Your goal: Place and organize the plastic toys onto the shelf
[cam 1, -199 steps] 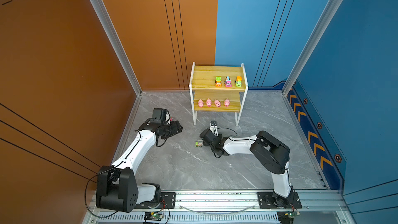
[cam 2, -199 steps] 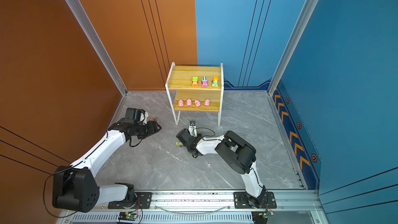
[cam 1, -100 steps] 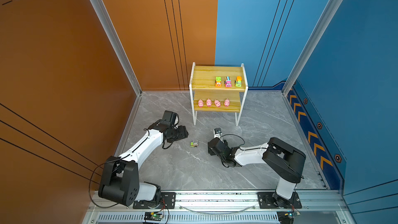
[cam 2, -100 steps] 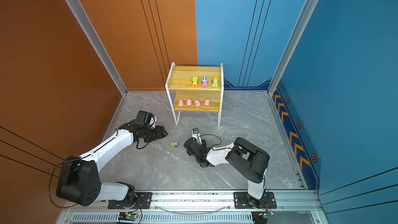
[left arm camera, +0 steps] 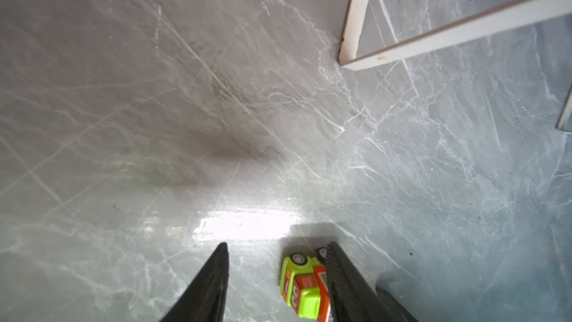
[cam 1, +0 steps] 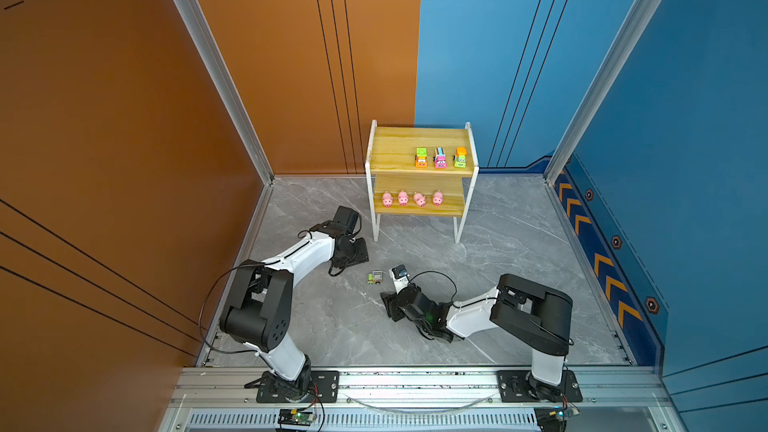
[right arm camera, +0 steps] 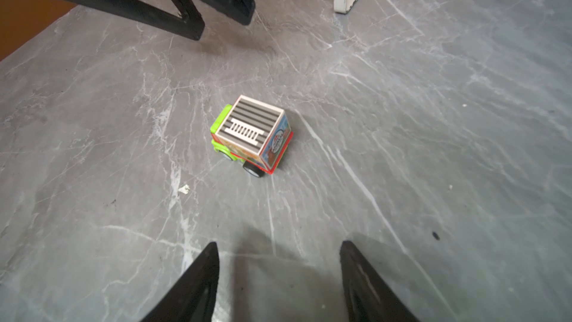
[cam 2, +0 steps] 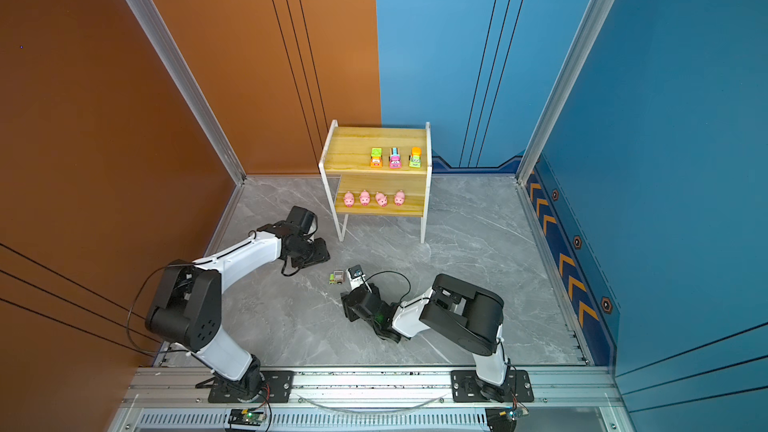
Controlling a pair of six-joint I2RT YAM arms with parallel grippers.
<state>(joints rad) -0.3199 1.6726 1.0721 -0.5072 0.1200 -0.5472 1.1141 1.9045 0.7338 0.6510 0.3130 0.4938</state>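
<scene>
Where the truck stood: the truck [right arm camera: 250,134] was upright on its wheels on the floor [right arm camera: 433,119], in front of the shelf [cam 1: 395,147] and well apart from it.
Right gripper [right arm camera: 279,243]: it sat low, just short of the truck. Its fingers were spread wide with nothing between them. We judged the spread was meant to straddle the truck's boxy body.
Green cab [left arm camera: 301,286]: it was the truck's own, seen beyond one finger of the left gripper [left arm camera: 277,244].
Left gripper: it was partly open. Its fingers stood clear of the truck, so we saw no clamp on it.
Leg [left arm camera: 356,17]: the shelf's front leg was near the left gripper, so we judged only a short lift was needed to reach the boards.
Top board [cam 2: 349,151]: three cars [cam 1: 440,158] stood in a row toward its right end. The left part was bare, and we judged it was room for the two cars not yet shelved.
Lower board [cam 1: 451,206]: four pigs [cam 1: 403,198] stood side by side, so the toys were sorted by kind, one kind to a board.
Left to do: we judged the truck and the pink toy on the floor were the last two.
Risk: a truck standing on its wheels could slip or roll out as the fingers close on it.
</scene>
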